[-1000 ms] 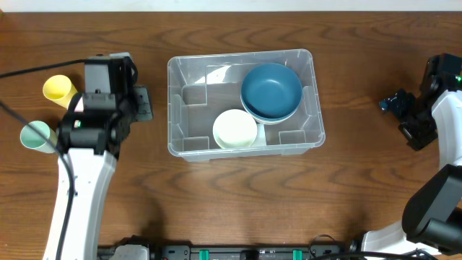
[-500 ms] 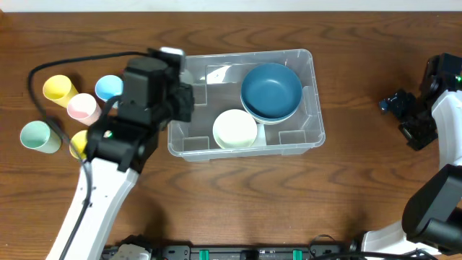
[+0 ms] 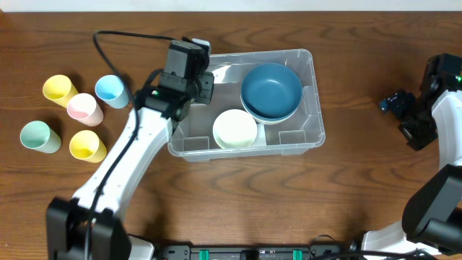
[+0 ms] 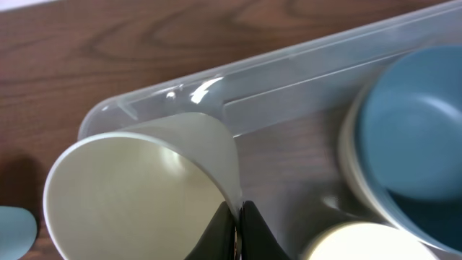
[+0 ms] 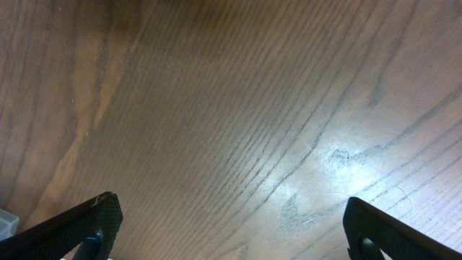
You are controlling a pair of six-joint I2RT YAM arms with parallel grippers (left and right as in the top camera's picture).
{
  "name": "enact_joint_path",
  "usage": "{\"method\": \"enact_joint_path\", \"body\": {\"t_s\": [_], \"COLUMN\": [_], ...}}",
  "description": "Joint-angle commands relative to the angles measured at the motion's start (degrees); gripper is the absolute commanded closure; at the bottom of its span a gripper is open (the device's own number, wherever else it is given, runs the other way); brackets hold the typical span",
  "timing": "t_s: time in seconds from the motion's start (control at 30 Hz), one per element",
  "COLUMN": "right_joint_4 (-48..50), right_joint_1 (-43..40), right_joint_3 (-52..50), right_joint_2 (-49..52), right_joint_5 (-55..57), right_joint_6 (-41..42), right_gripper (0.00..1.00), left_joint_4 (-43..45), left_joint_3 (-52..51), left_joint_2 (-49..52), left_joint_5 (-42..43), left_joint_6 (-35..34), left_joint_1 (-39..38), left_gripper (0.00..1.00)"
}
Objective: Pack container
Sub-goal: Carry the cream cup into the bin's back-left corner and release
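Observation:
The clear container (image 3: 245, 149) sits mid-table. It holds a blue bowl (image 3: 271, 90) stacked on a pale one, and a cream bowl (image 3: 235, 128). My left gripper (image 3: 189, 81) is over the container's left end, hiding what it holds in the overhead view. In the left wrist view the left gripper (image 4: 237, 220) is shut on the rim of a cream cup (image 4: 137, 188), held tilted above the container's corner (image 4: 216, 76), beside the blue bowl (image 4: 411, 144). My right gripper (image 3: 404, 110) is far right; its wrist view shows it open (image 5: 231, 224) over bare wood.
Several cups stand left of the container: yellow (image 3: 58, 88), pink (image 3: 81, 107), blue (image 3: 110, 89), green (image 3: 36, 136) and another yellow (image 3: 86, 145). The left arm's cable loops over the table's back left.
My left arm has swung right from above the cups to the container's left end, carrying the cream cup. The cups it covered now show. The right arm has not moved.

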Motion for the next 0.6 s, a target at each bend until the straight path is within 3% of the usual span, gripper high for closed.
{"method": "enact_joint_path", "body": {"t_s": [0.0,0.5,0.57], "right_joint_4": [0.02,0.02,0.02], "right_joint_1": [-0.17,-0.17,-0.17], "right_joint_3": [0.20,0.20,0.20], "right_joint_2": [-0.07,-0.07,-0.07], "right_joint_5": [0.24,0.24,0.24], "right_joint_6": [0.94,0.94,0.94], "right_gripper": [0.01,0.01,0.01], "left_joint_4": [1.42,5.35,5.33], "left_joint_3": [0.07,0.07,0.07], "left_joint_2": [2.95,10.67,10.73], "left_joint_5": [-4.79,-5.55,-5.55], "left_joint_6": [1.14,1.14,1.11], "left_joint_1": [-0.07,0.04,0.04], "left_gripper": [0.94,0.94,0.86]}}
